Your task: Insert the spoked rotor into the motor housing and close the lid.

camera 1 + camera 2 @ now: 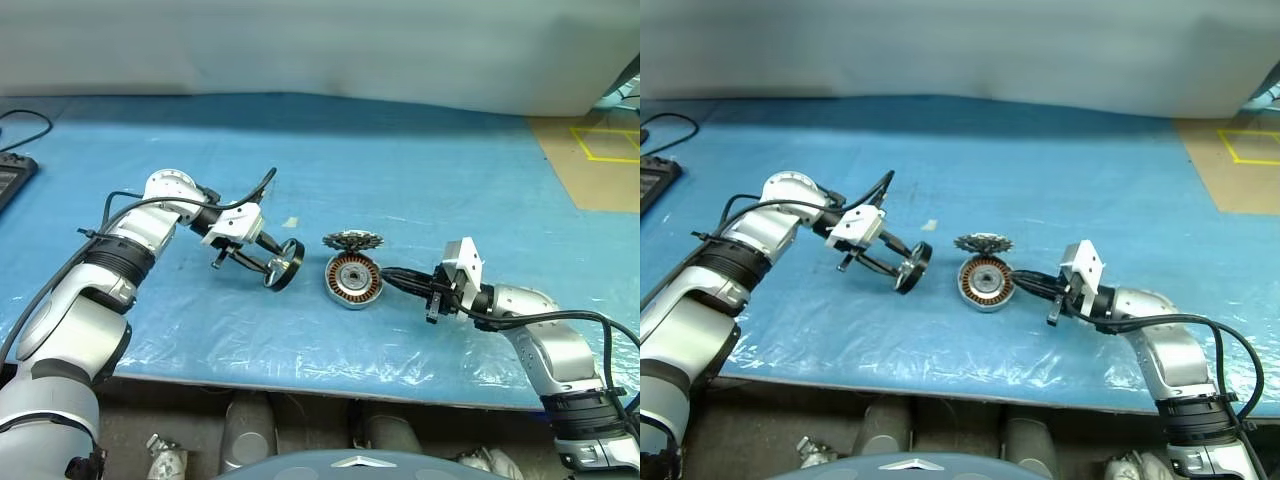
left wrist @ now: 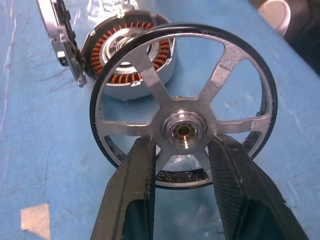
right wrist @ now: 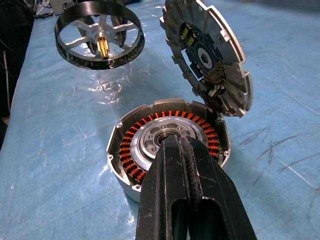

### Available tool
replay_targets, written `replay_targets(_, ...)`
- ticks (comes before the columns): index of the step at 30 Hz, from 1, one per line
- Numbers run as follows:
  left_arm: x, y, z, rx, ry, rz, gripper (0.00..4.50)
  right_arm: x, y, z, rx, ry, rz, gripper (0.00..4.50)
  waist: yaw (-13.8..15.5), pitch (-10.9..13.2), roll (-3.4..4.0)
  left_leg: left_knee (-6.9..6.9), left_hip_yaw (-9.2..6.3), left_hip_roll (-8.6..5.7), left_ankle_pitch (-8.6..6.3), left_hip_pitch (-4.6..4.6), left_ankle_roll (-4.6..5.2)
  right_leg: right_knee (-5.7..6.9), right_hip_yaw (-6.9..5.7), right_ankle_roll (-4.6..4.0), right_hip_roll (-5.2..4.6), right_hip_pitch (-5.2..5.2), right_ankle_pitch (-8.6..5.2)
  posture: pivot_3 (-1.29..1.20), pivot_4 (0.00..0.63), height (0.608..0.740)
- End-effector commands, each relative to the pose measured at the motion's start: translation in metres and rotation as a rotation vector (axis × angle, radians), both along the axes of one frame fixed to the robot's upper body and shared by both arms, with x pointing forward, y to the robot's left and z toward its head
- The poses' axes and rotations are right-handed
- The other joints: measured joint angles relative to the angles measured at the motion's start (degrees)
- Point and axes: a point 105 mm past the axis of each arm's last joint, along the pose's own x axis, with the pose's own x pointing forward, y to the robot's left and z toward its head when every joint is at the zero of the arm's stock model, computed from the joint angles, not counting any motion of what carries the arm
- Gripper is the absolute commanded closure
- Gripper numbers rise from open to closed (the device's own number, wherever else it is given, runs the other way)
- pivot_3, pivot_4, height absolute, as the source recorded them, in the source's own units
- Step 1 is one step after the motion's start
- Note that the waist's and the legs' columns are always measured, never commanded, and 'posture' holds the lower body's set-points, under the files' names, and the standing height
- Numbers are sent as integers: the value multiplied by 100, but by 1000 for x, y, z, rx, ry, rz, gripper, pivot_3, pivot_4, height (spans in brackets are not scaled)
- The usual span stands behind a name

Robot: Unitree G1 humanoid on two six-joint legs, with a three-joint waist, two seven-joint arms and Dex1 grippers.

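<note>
My left gripper [image 2: 182, 145] is shut on the hub of the spoked rotor [image 2: 227, 65], a silver wheel with a black rim. It holds the rotor [image 1: 284, 265] tilted on edge above the blue sheet, just left of the motor housing [image 1: 352, 280]. The housing [image 3: 131, 150] lies open, showing its copper winding ring and silver centre. Its finned lid [image 3: 220, 55] stands upright on a hinge at the far side. My right gripper [image 1: 385, 273] is shut and empty, with its fingertips at the housing's right rim; I cannot tell whether they touch it.
Crinkled clear plastic covers the blue table sheet [image 1: 420, 170]. A small scrap of tape [image 1: 289, 222] lies behind the rotor. A black device with a cable [image 1: 10, 175] sits at the far left edge. A tan surface with yellow tape [image 1: 600, 160] lies at the far right.
</note>
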Motion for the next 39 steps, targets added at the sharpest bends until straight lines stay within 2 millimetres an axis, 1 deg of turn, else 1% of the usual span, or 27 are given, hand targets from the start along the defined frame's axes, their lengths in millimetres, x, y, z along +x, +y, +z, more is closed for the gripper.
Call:
replay_targets(1,-5,-4,2,-18,6,-24,3323,-2,-5,4,26,-67,-17,4500,-4,0,0,0,0,0,0,0,0,0,0,0,0,0,0,0,150,740)
replay_targets(4,-5,-8,-5,-15,8,-33,3323,-4,-4,-1,31,-62,-17,4500,-11,0,1,1,0,0,0,1,0,0,1,2,0,1,1,0,150,740)
replay_targets(8,-5,-20,-11,-31,10,-52,3323,-5,-2,-6,34,-54,-16,4500,-9,0,1,6,0,0,0,1,0,1,1,10,0,3,6,0,150,740)
replay_targets(15,-1,-41,-6,-65,-11,-80,3323,-11,1,-13,33,-31,-5,4500,-10,0,0,9,0,0,1,2,1,3,1,11,0,5,7,0,150,740)
replay_targets(26,10,-60,-4,-92,-47,-70,3323,-15,-2,-24,9,-2,9,4500,-7,0,1,14,-2,-1,1,4,3,5,0,12,0,11,7,0,150,740)
replay_targets(32,14,-73,-3,-114,-71,-67,3323,-14,-1,-26,5,-9,9,4500,-5,0,1,20,-3,-1,1,3,4,7,0,12,-1,12,7,0,150,740)
replay_targets(39,17,-77,1,-114,-78,-65,3323,-15,-3,-34,-20,-4,-6,4500,0,0,1,28,-4,-1,1,4,6,7,0,-7,-2,16,-3,0,150,740)
